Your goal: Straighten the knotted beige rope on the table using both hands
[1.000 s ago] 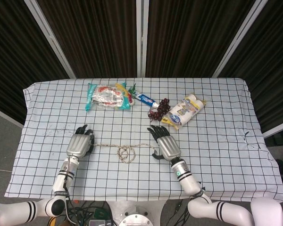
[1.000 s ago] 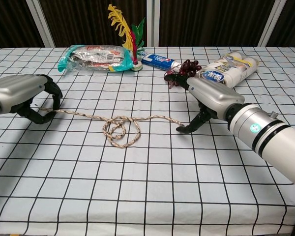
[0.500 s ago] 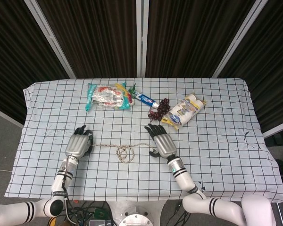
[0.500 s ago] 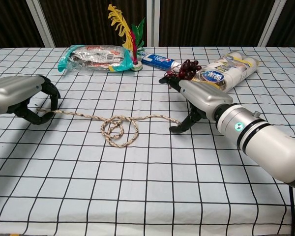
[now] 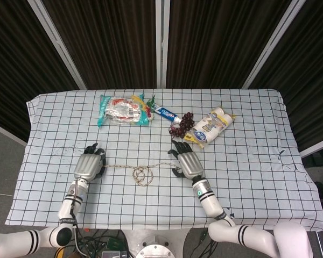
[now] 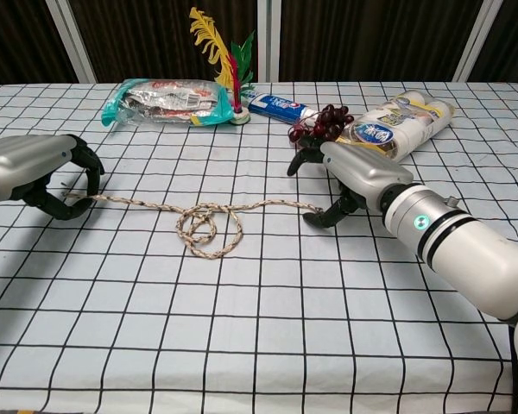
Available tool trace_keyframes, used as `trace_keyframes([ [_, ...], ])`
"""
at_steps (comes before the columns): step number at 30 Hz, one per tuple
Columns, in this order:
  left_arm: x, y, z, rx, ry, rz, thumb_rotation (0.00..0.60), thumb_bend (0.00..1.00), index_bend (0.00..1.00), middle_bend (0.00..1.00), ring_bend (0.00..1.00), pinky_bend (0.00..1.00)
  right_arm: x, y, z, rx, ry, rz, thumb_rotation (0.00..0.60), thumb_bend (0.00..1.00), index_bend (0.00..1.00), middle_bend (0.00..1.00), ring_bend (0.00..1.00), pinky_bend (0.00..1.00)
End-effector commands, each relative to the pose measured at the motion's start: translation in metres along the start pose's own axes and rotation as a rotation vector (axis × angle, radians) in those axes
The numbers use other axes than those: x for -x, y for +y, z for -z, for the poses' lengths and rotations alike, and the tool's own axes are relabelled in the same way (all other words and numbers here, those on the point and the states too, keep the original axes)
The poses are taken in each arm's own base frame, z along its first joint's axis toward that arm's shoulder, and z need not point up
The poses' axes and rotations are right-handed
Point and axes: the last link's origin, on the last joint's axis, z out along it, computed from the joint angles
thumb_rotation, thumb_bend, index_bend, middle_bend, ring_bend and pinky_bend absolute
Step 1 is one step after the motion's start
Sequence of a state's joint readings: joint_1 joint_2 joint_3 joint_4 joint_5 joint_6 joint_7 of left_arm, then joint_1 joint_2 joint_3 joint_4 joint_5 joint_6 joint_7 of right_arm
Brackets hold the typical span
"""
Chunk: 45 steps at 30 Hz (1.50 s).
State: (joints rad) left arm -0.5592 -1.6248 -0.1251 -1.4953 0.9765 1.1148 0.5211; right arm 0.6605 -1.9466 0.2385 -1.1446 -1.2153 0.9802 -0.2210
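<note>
The beige rope [image 6: 147,204] lies across the checked table, with a loose looped knot [image 6: 209,227] at its middle, also the knot [image 5: 142,174] in the head view. My left hand [image 6: 45,175] [image 5: 89,164] curls around the rope's left end and grips it. My right hand [image 6: 352,177] [image 5: 187,161] hovers over the rope's right end [image 6: 313,207]. Its fingers are spread and bent downward, and the thumb sits just beside the rope tip. I see no closed grip there.
Along the far side lie a snack bag [image 6: 164,99], a feathered shuttlecock [image 6: 223,60], a toothpaste box [image 6: 281,108], dark grapes [image 6: 328,121] and a blue-white packet [image 6: 406,119]. The grapes sit just behind my right hand. The checked cloth [image 6: 259,328] covers the near side.
My right hand has moved left to the rope's right end and bent its fingers over it. The left hand has stayed essentially still, and the left stretch looks unchanged.
</note>
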Motion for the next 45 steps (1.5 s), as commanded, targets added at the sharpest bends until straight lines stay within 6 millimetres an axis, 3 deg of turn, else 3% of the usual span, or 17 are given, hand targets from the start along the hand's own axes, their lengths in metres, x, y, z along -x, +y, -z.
trace_keyframes([
  [1, 0.0, 0.0, 0.0, 0.001, -0.001, 0.003, 0.6, 0.47, 0.61, 0.23, 0.02, 0.11, 0.0, 0.0, 0.0, 0.002, -0.003, -0.004, 0.6, 0.26, 0.35, 0.03, 0.0, 0.0],
  [15, -0.001, -0.001, 0.001, -0.002, 0.009, 0.004, 0.6, 0.47, 0.61, 0.22, 0.02, 0.11, 0.004, 0.006, 0.0, 0.026, -0.013, 0.0, 0.6, 0.3, 0.46, 0.1, 0.0, 0.0],
  [45, 0.0, -0.002, 0.0, -0.004, 0.001, 0.008, 0.6, 0.47, 0.61, 0.23, 0.02, 0.11, 0.004, 0.013, 0.001, 0.046, 0.005, -0.007, 0.6, 0.37, 0.61, 0.15, 0.0, 0.0],
])
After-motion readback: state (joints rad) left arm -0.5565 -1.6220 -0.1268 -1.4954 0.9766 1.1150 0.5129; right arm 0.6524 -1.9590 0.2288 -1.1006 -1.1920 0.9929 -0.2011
